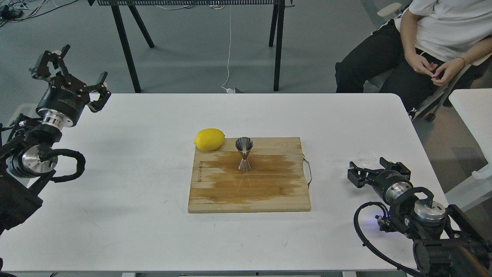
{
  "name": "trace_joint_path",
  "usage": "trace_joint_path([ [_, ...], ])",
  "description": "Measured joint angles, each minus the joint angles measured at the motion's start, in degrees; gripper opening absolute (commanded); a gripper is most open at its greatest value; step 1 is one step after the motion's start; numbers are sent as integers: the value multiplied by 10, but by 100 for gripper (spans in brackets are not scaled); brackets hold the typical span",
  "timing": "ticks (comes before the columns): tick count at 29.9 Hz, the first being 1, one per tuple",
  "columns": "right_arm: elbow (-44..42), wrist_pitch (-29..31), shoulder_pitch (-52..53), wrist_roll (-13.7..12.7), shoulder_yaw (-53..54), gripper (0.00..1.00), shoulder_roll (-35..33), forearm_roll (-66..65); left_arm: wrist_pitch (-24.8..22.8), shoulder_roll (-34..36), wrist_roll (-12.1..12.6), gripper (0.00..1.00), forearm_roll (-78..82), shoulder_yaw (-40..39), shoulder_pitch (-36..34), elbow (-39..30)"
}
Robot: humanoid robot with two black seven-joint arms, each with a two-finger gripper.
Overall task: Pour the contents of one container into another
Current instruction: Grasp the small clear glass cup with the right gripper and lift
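Note:
A small clear glass cup (pixel 365 156) stands on the white table at the right, hard to see against the surface. My right gripper (pixel 372 169) is open just in front of it, its two fingers spread to either side of the cup's near half. The shiny steel jigger (pixel 244 153) stands upright on the wooden cutting board (pixel 250 188), near the board's middle. My left gripper (pixel 69 73) is open and raised at the table's far left corner, far from both containers.
A yellow lemon (pixel 209 139) rests at the board's far left corner, next to the jigger. The board has a metal handle (pixel 308 174) on its right side. A seated person (pixel 430 42) is beyond the table's far right corner. Another white table edge (pixel 471 115) lies to the right.

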Motion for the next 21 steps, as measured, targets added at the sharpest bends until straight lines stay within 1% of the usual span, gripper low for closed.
trace_joint_path([
  [4, -23, 8, 14, -3, -9, 80, 4, 0, 0, 1, -1, 100, 0, -1, 1, 0],
  [5, -25, 11, 16, -3, -10, 75, 5, 0, 0, 1, -1, 100, 0, -1, 1, 0],
  [9, -37, 26, 19, 1, -17, 48, 8, 0, 0, 2, -1, 100, -1, -2, 2, 1],
  [10, -40, 29, 21, 1, -18, 44, 8, 0, 0, 3, -1, 100, -1, -2, 2, 1],
  [14, -44, 39, 24, 1, -18, 38, 9, 0, 0, 3, -1, 100, 0, -2, 2, 5],
  [21, -37, 41, 24, 1, -16, 35, 10, 0, 1, 2, -1, 100, -1, -4, 2, 8],
])
